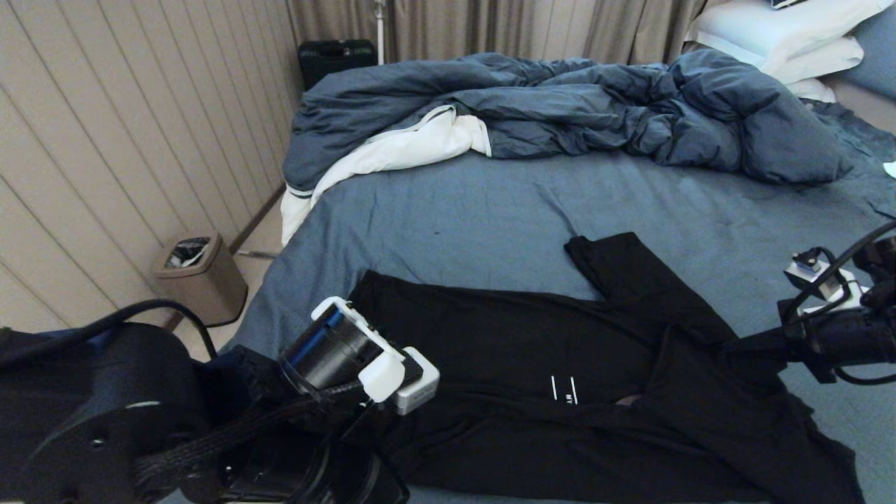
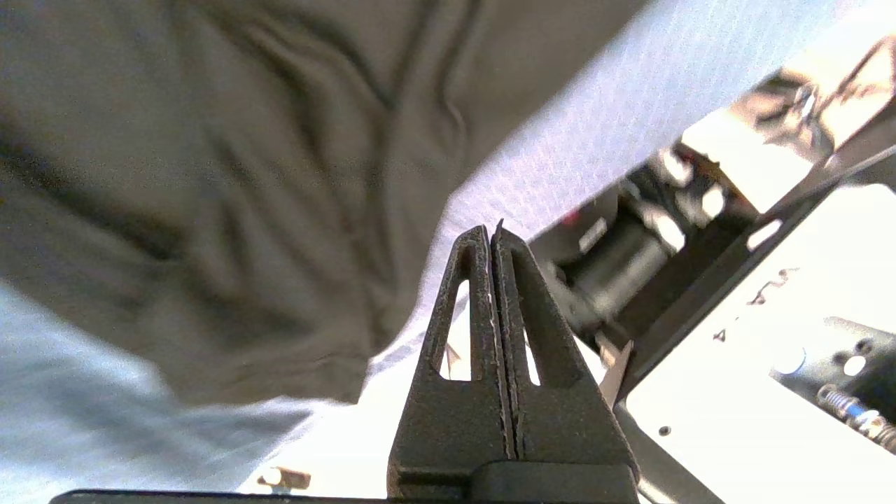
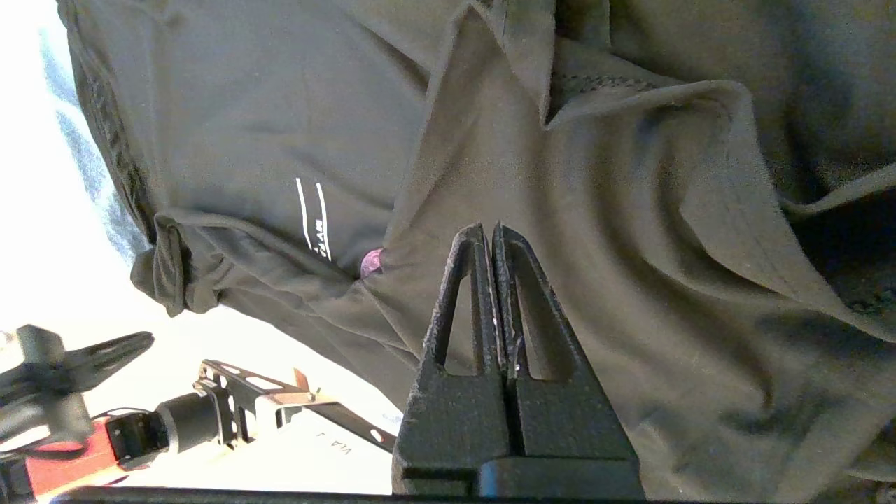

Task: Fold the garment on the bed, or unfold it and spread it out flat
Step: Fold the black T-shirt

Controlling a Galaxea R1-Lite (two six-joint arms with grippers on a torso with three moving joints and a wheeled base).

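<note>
The garment (image 1: 532,350), a black T-shirt, lies crumpled lengthwise across the near part of the bed (image 1: 455,217). One sleeve (image 1: 616,269) points toward the far side, and a bit of white lettering (image 1: 563,388) shows at its middle. At the garment's left end, near the bed's front corner, my left gripper (image 2: 490,234) is shut with nothing between its fingers. The dark cloth (image 2: 210,175) is beyond it. Over the garment's right part (image 3: 630,210) my right gripper (image 3: 488,231) is shut and holds nothing. Its arm (image 1: 833,322) comes in from the right.
A bulky dark-blue duvet (image 1: 560,105) with white lining is heaped across the far side of the bed, with white pillows (image 1: 784,35) at the far right. A brown waste bin (image 1: 199,276) stands on the floor by the panelled wall on the left. A black case (image 1: 334,59) is by the curtains.
</note>
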